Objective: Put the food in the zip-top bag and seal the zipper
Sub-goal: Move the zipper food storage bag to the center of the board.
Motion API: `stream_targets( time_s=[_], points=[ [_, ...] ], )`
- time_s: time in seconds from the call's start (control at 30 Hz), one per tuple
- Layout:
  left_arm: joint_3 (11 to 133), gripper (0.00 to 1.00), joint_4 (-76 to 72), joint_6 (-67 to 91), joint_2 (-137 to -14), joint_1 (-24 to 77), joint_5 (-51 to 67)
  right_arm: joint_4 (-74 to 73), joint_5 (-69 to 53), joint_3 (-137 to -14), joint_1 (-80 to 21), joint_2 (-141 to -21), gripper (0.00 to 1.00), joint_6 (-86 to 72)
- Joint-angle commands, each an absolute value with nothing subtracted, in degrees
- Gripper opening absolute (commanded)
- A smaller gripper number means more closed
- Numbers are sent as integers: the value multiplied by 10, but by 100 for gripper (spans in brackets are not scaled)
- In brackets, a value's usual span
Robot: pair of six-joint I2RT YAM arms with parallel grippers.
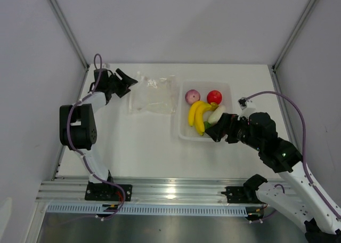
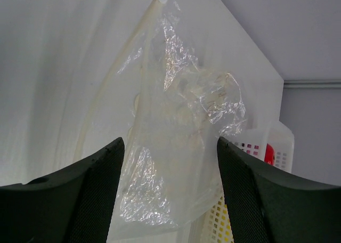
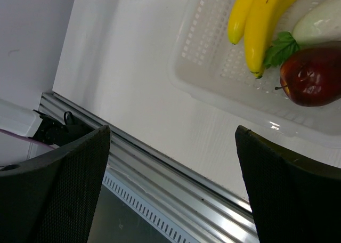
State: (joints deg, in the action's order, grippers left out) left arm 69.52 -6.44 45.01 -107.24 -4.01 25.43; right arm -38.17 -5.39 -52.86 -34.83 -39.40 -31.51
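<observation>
The zip-top bag (image 1: 153, 94) lies crumpled and flat on the table, left of the tray. My left gripper (image 1: 128, 83) is open at the bag's left edge. In the left wrist view the clear bag (image 2: 176, 147) fills the gap between the fingers (image 2: 96, 189). A pale strip, the zipper (image 2: 139, 35), runs along its edge. The food sits in the white tray (image 1: 178, 131): yellow bananas (image 1: 197, 115), onion (image 1: 192, 96), red fruit (image 1: 214, 97), white piece (image 1: 216, 114). My right gripper (image 1: 217, 130) hangs open over the tray's near right corner, holding nothing. The right wrist view shows a dark red apple (image 3: 311, 75) and a green bit (image 3: 281, 47).
The metal rail (image 3: 176, 184) along the table's near edge shows under my right gripper (image 3: 173, 130). Grey walls and slanted frame posts (image 1: 66, 27) close in the table on the left, right and back. The tray's perforated wall (image 2: 261, 142) stands just beyond the bag.
</observation>
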Motion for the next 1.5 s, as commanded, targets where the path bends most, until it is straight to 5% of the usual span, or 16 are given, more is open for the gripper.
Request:
stream_targets(
  time_s=[0.0,0.3,0.6,0.67,0.77,1.03,1.23,1.37,1.47],
  points=[
    [721,72,-43,448,-1079,-26,275,-351,-54,-533,-352,-402,99,-321],
    [659,64,-52,469,-1044,18,288,-352,-56,-534,-352,-389,99,-336],
    [467,55,-153,516,-915,123,272,-381,-47,-533,-355,-361,99,-365],
    [447,50,-162,525,-896,142,266,-387,-44,-532,-357,-349,98,-379],
    [397,23,-171,534,-862,155,268,-390,-38,-521,-361,-328,98,-399],
    [209,21,-173,609,-628,233,169,-360,-13,-463,-395,-328,97,-437],
    [120,29,-128,664,-455,369,-33,-271,41,-444,-488,-422,97,-456],
    [106,79,-44,677,-344,389,-75,-222,75,-468,-543,-528,97,-467],
    [95,97,50,682,-268,399,-100,-194,97,-482,-573,-589,97,-478]
  ],
)
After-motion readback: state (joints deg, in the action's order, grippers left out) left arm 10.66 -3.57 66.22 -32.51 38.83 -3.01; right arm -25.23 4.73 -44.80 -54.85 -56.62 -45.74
